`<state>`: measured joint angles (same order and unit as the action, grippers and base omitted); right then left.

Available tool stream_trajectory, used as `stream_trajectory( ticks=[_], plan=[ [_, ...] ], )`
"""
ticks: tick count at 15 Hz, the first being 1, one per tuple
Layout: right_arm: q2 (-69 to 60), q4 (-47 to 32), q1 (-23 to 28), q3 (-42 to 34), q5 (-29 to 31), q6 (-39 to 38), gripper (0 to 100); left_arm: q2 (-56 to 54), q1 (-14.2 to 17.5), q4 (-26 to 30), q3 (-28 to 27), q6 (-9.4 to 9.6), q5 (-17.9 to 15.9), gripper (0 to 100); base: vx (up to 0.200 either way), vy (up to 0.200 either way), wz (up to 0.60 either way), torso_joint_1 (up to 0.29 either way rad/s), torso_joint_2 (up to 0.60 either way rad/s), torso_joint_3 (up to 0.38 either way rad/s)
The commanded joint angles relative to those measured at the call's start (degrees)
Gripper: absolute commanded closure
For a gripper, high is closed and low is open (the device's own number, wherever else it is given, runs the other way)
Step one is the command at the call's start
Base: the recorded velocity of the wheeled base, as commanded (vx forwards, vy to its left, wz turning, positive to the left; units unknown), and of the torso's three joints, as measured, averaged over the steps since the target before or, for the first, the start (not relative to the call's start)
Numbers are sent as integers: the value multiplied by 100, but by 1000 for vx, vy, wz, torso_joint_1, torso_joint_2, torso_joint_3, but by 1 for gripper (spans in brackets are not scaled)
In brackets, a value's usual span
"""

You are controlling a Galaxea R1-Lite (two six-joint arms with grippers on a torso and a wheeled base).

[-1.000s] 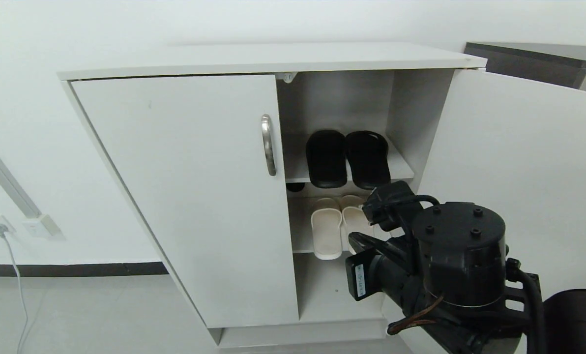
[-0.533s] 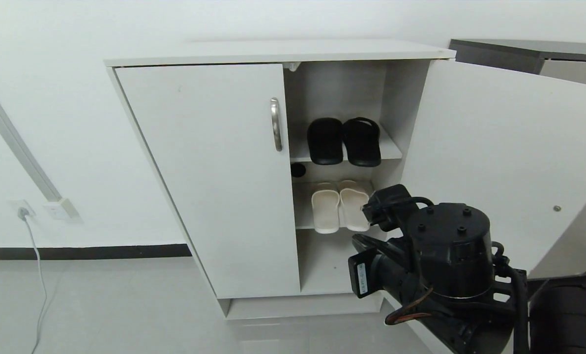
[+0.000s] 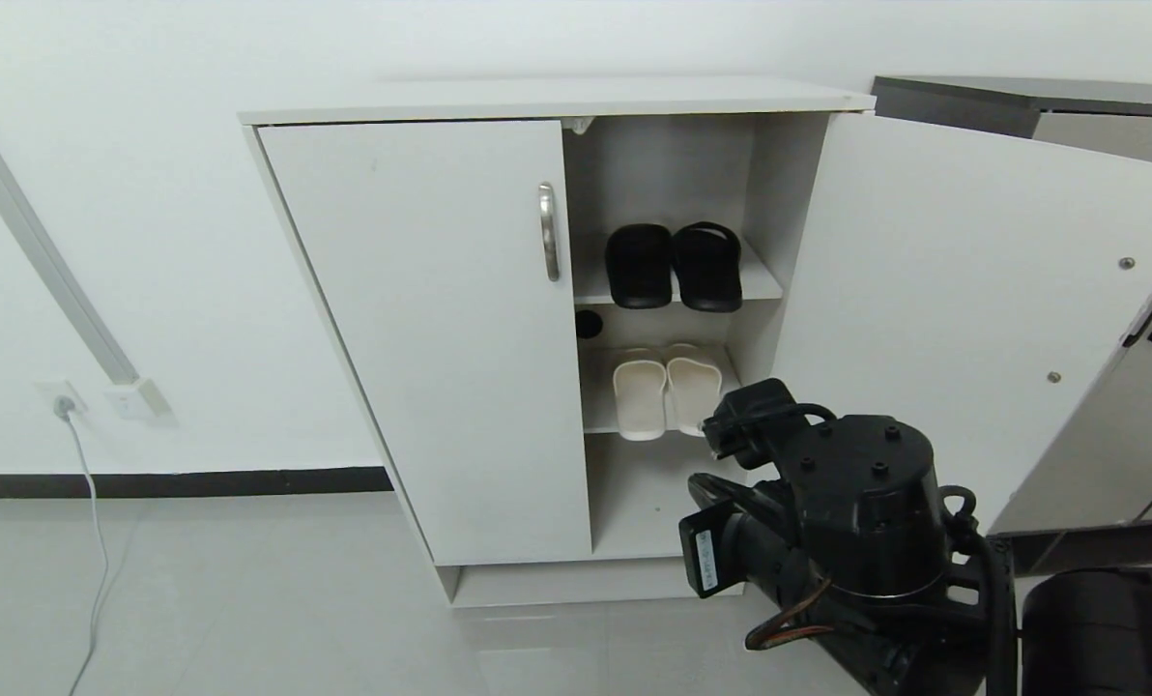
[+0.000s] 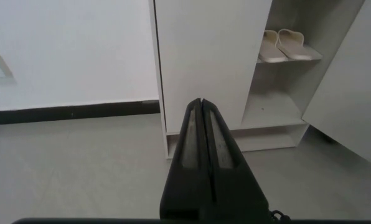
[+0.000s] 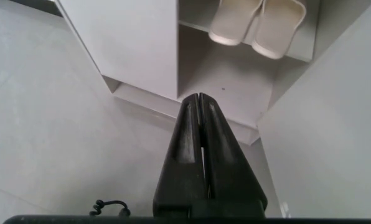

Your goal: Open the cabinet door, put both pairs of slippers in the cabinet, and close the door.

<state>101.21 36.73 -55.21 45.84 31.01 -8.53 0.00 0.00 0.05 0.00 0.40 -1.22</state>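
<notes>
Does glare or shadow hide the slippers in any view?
Head view: cabinet interior shaded, yet black slippers and white slippers show plainly; faint sheen on the floor. Left wrist view: white slippers evenly lit. Right wrist view: same, no glare.

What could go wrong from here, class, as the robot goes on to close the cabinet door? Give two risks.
1. The white slippers seem to overhang the front edge of their shelf. The open door might catch them as it swings shut and be stopped short.
2. The right gripper, jaws shut, hangs low in front of the opening, near the door's likely swing path. The door could strike it unless it clears first.
</notes>
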Motion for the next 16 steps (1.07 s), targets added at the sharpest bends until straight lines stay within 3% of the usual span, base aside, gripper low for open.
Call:
stream_trajectory(
  ticks=[1,10,16],
  plan=[
    [31,1,2,-49,1,1,100,0,0,-5,0,4,-1,100,0,0,0,0,0,0],
    [145,80,2,-49,54,45,100,0,0,4,0,4,-1,100,0,0,0,0,0,0],
    [119,80,-34,-31,72,54,100,9,0,4,0,4,-1,100,0,0,0,20,-309,-326]
  ],
)
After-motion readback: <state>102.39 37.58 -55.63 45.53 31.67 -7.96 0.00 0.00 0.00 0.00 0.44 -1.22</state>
